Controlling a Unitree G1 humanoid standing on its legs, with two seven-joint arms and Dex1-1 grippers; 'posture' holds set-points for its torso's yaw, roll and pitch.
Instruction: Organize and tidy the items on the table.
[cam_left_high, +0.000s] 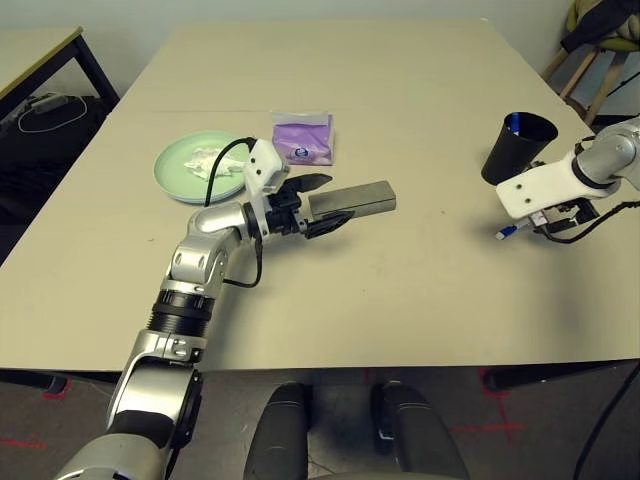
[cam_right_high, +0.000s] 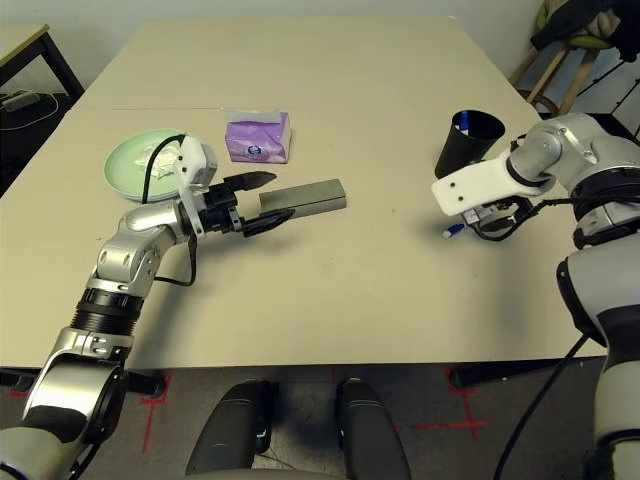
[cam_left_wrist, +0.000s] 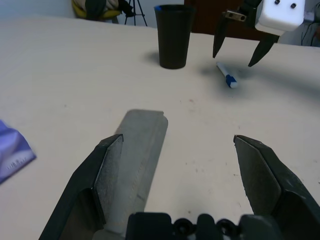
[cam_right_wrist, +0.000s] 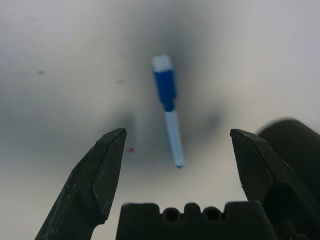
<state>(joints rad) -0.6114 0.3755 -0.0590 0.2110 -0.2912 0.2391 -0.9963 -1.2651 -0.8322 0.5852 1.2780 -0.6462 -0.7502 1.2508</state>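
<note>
White-blue pen (cam_right_wrist: 168, 112) lies on table beneath the right pincer's (cam_right_wrist: 175, 155) spread fingers.

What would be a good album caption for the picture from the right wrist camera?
Open right gripper poised above a white-blue pen lying on the beige table, black cup beside it.

Silver jointed arms, white wrists, black cables.
</note>
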